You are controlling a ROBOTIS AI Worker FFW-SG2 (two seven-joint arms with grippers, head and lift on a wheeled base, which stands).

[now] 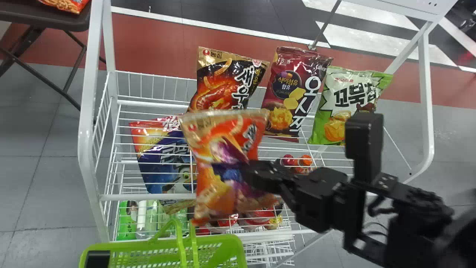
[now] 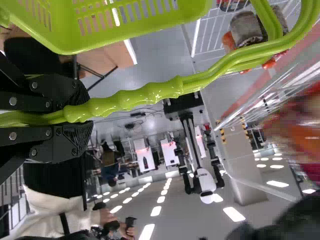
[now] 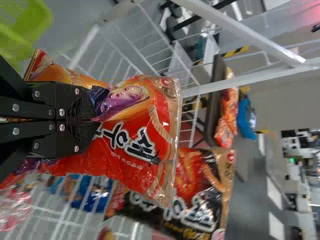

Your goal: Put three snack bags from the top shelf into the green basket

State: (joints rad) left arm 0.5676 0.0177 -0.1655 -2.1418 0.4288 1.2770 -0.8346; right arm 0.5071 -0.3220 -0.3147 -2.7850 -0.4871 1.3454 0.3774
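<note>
Green plastic basket [image 1: 130, 246] is located below the head view's near edge of the white rack [image 1: 148, 197]. I have the left gripper [image 2: 85, 115] clamped around its handle [image 2: 150, 94], fingers closed to the handle's thickness. Right gripper [image 1: 248, 173] is nearly closed, pinching the orange snack bag [image 1: 208, 195]; this bag hangs raised in front of the rack, outside the basket. Dark bag [image 1: 225, 87], maroon bag [image 1: 284, 98] and green-and-white bag [image 1: 346, 100] are arrayed left to right along the rack's far side.

Right arm [image 1: 334, 203] angled inward, right gripper [image 1: 246, 173] closed, left gripper [image 2: 79, 116] closed
</note>
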